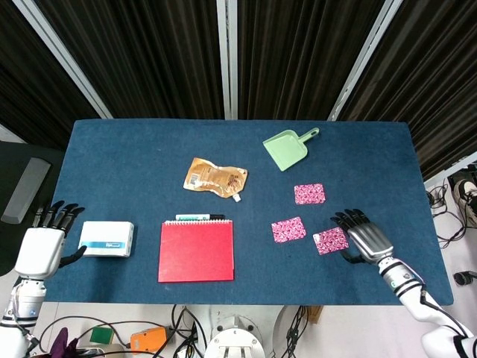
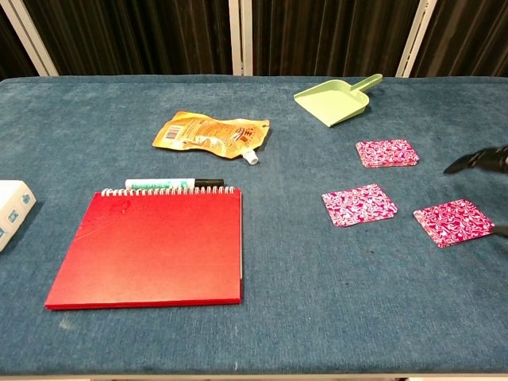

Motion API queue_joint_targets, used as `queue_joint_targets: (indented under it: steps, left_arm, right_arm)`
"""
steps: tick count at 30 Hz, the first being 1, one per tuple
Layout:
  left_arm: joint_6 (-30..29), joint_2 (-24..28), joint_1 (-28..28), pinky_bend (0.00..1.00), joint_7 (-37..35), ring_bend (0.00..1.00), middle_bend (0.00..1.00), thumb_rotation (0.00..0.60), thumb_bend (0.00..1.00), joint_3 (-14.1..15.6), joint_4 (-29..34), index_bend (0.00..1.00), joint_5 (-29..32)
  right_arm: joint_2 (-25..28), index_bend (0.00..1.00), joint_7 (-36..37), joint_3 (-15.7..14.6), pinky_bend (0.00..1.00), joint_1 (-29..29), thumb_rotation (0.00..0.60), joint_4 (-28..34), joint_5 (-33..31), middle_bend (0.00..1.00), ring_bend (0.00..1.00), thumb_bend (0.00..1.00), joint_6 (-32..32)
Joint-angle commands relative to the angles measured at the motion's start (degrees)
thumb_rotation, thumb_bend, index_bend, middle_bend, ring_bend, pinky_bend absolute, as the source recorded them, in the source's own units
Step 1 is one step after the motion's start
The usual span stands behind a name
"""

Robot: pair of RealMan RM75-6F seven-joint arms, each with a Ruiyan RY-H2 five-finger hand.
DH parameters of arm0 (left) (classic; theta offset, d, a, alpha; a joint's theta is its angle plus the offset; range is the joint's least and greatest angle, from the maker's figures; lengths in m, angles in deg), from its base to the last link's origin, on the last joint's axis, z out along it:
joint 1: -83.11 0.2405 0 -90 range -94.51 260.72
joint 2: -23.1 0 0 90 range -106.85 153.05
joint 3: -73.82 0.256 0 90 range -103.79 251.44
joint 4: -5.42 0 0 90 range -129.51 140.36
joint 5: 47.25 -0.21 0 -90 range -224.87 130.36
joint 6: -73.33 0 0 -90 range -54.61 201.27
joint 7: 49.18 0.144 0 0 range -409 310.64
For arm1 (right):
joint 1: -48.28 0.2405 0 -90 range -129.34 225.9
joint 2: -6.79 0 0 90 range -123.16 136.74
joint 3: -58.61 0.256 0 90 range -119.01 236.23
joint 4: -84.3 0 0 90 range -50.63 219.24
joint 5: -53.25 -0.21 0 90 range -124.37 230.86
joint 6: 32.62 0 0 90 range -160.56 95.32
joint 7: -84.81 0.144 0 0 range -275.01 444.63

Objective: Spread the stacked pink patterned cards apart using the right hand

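Near the worktop's [image 1: 112,149] right edge, three pink cards [image 1: 331,240] lie flat and apart; the right hand [image 1: 365,240] hovers just beside the nearest, fingers [image 1: 349,218] released. By the left edge, the left hand [image 1: 41,250] holds nothing, fingers spread.

left hand [image 1: 41,250]: white shell, black fingers | right hand [image 1: 363,239]: silver-grey shell, black fingers, white forearm
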Motion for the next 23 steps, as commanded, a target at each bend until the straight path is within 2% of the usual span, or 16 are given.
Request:
queue_joint_targets:
  steps: [1, 4, 8, 9, 12, 19, 23]
  left_arm:
    - [-0.21, 0.57, 0.50, 0.04, -1.31, 0.10, 0.18, 0.600, 0.10, -0.68, -0.34, 0.20, 1.69]
    - [-0.45, 1.07, 1.18, 0.04, -2.97, 0.10, 0.18, 0.600, 0.10, -1.39, -0.92, 0.20, 3.78]
    - [-0.67, 1.56, 2.24, 0.04, -5.18, 0.10, 0.18, 0.600, 0.10, -1.76, -1.81, 0.20, 5.86]
    - [-0.76, 1.61, 2.49, 0.04, -5.49, 0.10, 0.18, 0.600, 0.10, -1.75, -2.04, 0.20, 6.15]
    - [-1.36, 1.62, 3.42, 0.03, -6.40, 0.10, 0.18, 0.600, 0.10, -1.55, -2.58, 0.20, 6.70]
    - [-2.76, 0.81, 5.06, 0.02, -7.87, 0.10, 0.18, 0.600, 0.10, -0.92, -3.71, 0.20, 6.57]
    - [-3.17, 0.20, 5.18, 0.02, -8.05, 0.10, 0.18, 0.600, 0.10, -0.86, -4.10, 0.20, 5.87]
  right_arm:
    - [3.97, 0.15, 2.92, 3.28, 0.01, -2.11, 0.525, 2.99, -1.24, 0.12, 0.00, 0.50, 6.04]
    - [6.88, 0.13, 5.29, 5.69, 0.02, -4.41, 0.527, 4.62, -2.80, 0.11, 0.00, 0.50, 11.13]
    - [10.13, 0.08, 6.93, 6.91, 0.02, -7.45, 0.526, 6.92, -4.17, 0.08, 0.00, 0.30, 15.47]
    - [10.90, 0.06, 7.33, 6.97, 0.02, -8.14, 0.525, 7.55, -4.38, 0.07, 0.00, 0.28, 16.18]
    - [12.90, 0.03, 7.85, 7.04, 0.02, -10.79, 0.524, 9.14, -5.02, 0.04, 0.00, 0.27, 19.18]
    - [14.93, 0.02, 8.98, 6.07, 0.02, -17.21, 0.523, 11.13, -4.12, 0.04, 0.00, 0.27, 26.38]
    - [15.79, 0.02, 8.73, 5.40, 0.02, -18.83, 0.524, 12.35, -2.54, 0.04, 0.00, 0.27, 27.67]
